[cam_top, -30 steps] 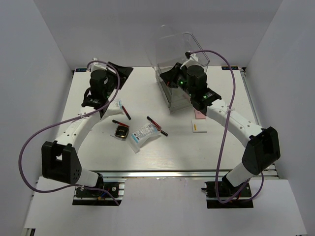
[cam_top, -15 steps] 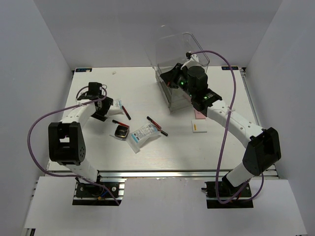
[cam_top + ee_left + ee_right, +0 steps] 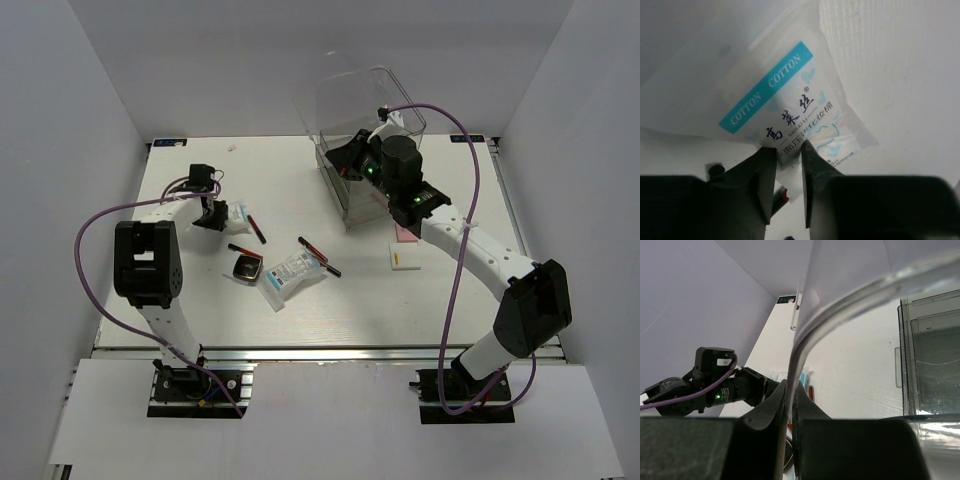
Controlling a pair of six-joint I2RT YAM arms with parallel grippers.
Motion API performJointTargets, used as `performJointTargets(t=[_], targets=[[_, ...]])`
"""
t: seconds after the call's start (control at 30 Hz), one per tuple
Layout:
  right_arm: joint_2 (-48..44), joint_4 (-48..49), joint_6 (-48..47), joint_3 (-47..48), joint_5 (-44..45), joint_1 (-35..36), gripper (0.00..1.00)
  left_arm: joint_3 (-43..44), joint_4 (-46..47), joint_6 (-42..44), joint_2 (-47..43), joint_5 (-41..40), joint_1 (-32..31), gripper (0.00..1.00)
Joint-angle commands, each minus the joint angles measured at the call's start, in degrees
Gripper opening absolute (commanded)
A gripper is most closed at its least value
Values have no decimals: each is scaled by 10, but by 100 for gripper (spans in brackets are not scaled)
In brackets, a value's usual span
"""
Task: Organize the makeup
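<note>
Toward the bench's [image 3: 290, 190] left edge, the left end effector [image 3: 788, 147] pinches the cotton packet [image 3: 785, 100] by its rim; at the rear edge, the right end effector [image 3: 790, 390] clamps the clear lid [image 3: 850, 270].

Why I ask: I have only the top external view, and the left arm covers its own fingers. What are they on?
Observer: The left gripper is shut on the near edge of a white blue-printed plastic packet.
Operator: Any label to tell it from the other packet?
Observer: A teal band across it reads COTTON twice, with dark Chinese characters below.
Operator: And the right side?
Observer: The right gripper pinches the thin rim of a curved clear plastic lid.
</note>
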Motion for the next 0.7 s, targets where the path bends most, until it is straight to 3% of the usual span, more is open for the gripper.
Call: performJointTargets(t=[0.0,0.07,0.2,0.33,0.37,0.43,0.47,0.5,0.67], targets=[[-50,98,-29,10,7,-3,0,9,8,-10,-22,-15,2,33],[-52,99,-29,9,7,-3,0,-8,29,-8,-51,-15,2,16],[-51,101,-27,8,7,-3,0,-61,83,-11,-135,-19,-3,1],[-52,103,-28,7,8,-4,0,-124,172,-15,-217,10,-14,0],[-53,104,-28,7,8,-6,0,-136,232,-8,-228,26,-17,0],[-55,104,-28,7,7,-6,0,-171,300,-8,-237,93,-28,0],[-55,105,-28,7,7,-6,0,-181,383,-8,-231,119,-42,0],[-55,105,-27,8,7,-7,0,-190,418,-9,-224,174,-49,0],[-57,105,-18,16,1,-9,0,-145,637,-2,-105,295,-108,0]])
